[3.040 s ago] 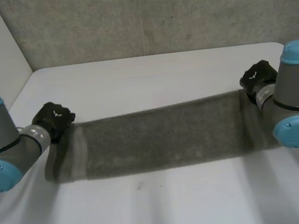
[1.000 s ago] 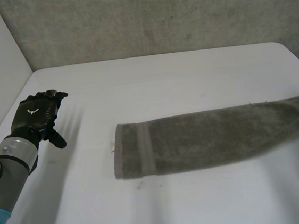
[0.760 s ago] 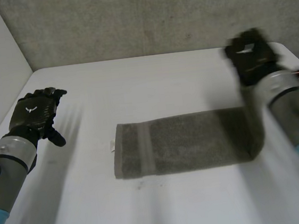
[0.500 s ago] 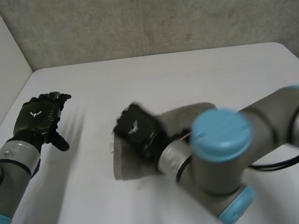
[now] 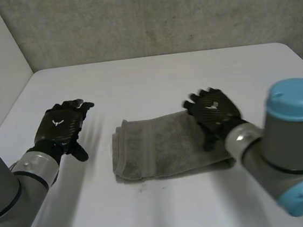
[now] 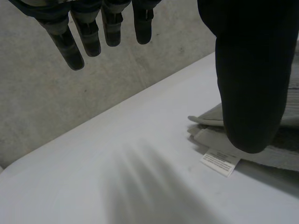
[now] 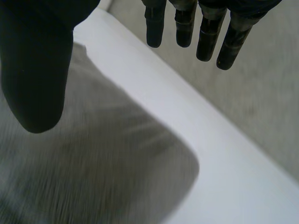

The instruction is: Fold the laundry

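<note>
towel (image 5: 155, 151) lies folded mid desk (image 5: 153, 75), long side running left to right. right hand (image 5: 215, 112) over towel's right end, spread wide, empty. left hand (image 5: 61, 128) beside towel's left end, apart, wide too. right hand nearer.

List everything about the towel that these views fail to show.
Head view: the towel's right end is covered by the right robot hand and its arm.
Left wrist view: the label's print is too small to read; the left robot hand's thumb hides the towel behind it.
Right wrist view: the towel is blurred, layers unclear.
</note>
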